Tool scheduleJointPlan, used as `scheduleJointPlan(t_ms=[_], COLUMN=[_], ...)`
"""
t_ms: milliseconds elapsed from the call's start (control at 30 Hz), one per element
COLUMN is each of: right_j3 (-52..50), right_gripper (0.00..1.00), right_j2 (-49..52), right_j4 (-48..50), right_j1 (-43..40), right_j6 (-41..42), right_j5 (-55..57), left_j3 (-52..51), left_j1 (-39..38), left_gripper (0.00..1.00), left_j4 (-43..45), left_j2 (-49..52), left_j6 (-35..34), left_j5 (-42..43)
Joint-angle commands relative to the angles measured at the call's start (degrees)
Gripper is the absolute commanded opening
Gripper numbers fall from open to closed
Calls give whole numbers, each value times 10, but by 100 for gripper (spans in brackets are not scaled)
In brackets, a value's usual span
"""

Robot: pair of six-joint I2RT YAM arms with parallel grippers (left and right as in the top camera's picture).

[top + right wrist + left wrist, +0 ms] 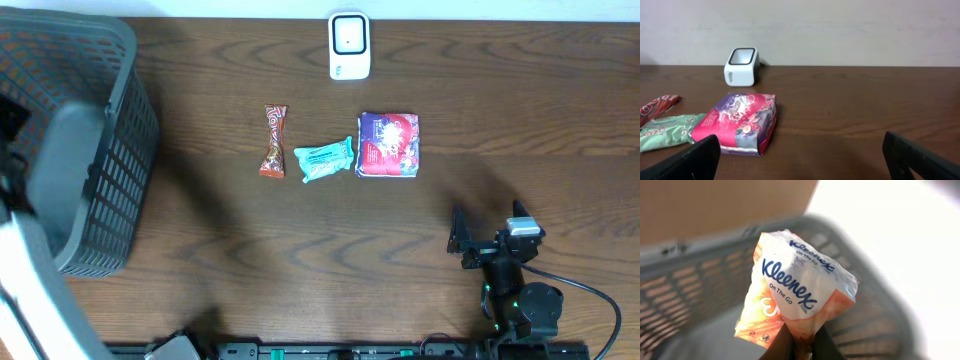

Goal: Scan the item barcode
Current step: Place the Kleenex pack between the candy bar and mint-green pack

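A white and orange Kleenex tissue pack [800, 280] fills the left wrist view. My left gripper [801, 335] is shut on its lower edge and holds it inside the grey basket [700, 275]. The white barcode scanner [349, 45] stands at the table's far edge, also in the right wrist view as the scanner [741, 66]. My right gripper [487, 228] hovers low near the front right of the table, open with nothing between its fingers [690, 160]. No barcode shows on the pack's visible face.
The grey basket [90, 150] fills the left side of the table. In front of the scanner lie a red candy wrapper [273, 141], a teal packet [325, 158] and a purple-red packet [389, 145]. Bare wood lies between these and my right gripper.
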Motion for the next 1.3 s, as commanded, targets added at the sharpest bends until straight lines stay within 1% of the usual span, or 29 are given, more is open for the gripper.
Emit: scheduleJointPlan(t_ms=[0, 33, 100, 133, 233, 367, 433, 467, 600, 700, 733, 833, 933, 967, 1000, 1033, 1067, 1100, 1267], right_j3=[-2, -2, -2, -2, -2, -2, -2, -2, -2, -2, -2, -2, -2, -2, -2, -2, -2, -2, -2], right_gripper=[99, 99, 99, 99, 99, 99, 99, 99, 99, 99, 99, 99, 99, 99, 99, 99, 99, 99, 99], right_j2=[-3, -3, -3, -3, -3, -3, -3, -3, -3, -3, -3, -3, -3, -3, -3, -3, -3, -3, -3], right_j4=[-1, -1, -1, -1, -1, -1, -1, -1, -1, -1, -1, -1, -1, -1, -1, -1, -1, -1, -1], right_j1=[9, 9, 9, 9, 9, 9, 9, 9, 9, 9, 9, 9, 9, 9, 9, 9, 9, 9, 9], right_j6=[4, 4, 4, 4, 4, 4, 4, 4, 4, 4, 4, 4, 4, 4, 4, 4, 4, 4, 4], right_j5=[1, 1, 1, 1, 1, 1, 1, 1, 1, 1, 1, 1, 1, 1, 1, 1, 1, 1, 1], left_j3=[-3, -3, -3, -4, -4, -4, -4, -4, -4, -4, -4, -4, -4, -4, -4, -4, -4, -4, -3], left_j1=[-21, -34, -84, -130, -226, -352, -390, -428, -478, -499, -507, -515, -524, -527, -529, -531, -532, -532, -530], left_gripper=[7, 8, 7, 8, 8, 7, 8, 7, 7, 8, 7, 7, 8, 11, 26, 45, 67, 73, 73], left_j4=[3, 5, 6, 4, -14, -33, -33, -33, -34, -36, -36, -37, -37, -36, -36, -36, -36, -36, -37], left_j2=[-40, -48, -54, -49, -27, 33, 62, 100, 183, 247, 291, 344, 389, 396, 402, 404, 405, 403, 368], left_j6=[-46, -50, -51, -51, -49, 1, 5, 5, 5, 5, 4, -15, -17, -17, -17, -17, -17, -17, -17], left_j5=[89, 99, 115, 118, 118, 117, 113, 92, 19, -30, -33, -32, -31, -31, -31, -31, -31, -31, -31])
